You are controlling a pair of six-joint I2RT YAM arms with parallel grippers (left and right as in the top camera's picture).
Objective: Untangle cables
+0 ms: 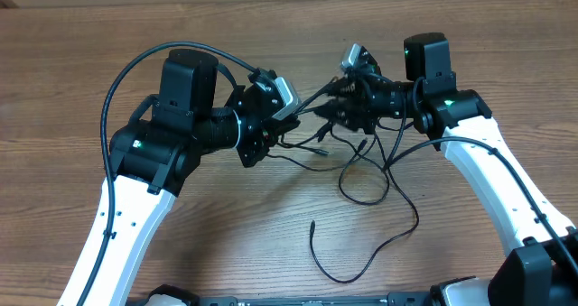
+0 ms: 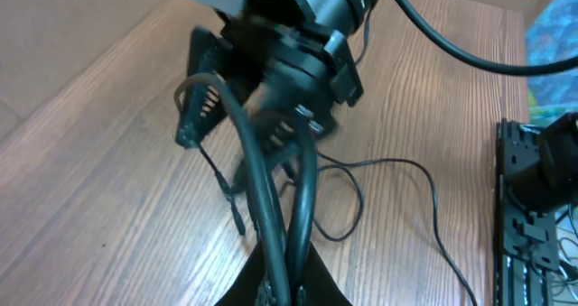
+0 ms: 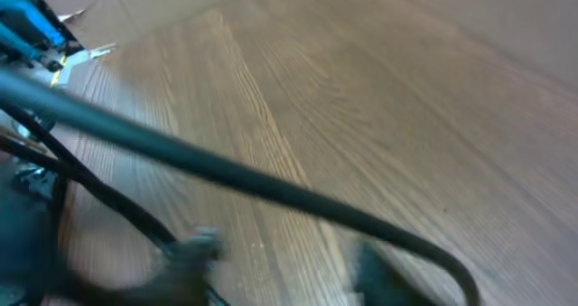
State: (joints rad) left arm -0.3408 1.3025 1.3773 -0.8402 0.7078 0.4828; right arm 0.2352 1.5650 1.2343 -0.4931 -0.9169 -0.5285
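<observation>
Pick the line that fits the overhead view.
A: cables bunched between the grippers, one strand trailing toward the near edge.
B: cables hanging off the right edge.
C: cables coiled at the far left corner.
A: the cables tangle between the left gripper and right gripper, and one strand loops toward the near edge.

Brown wood-grain table (image 1: 72,89) under even light.
</observation>
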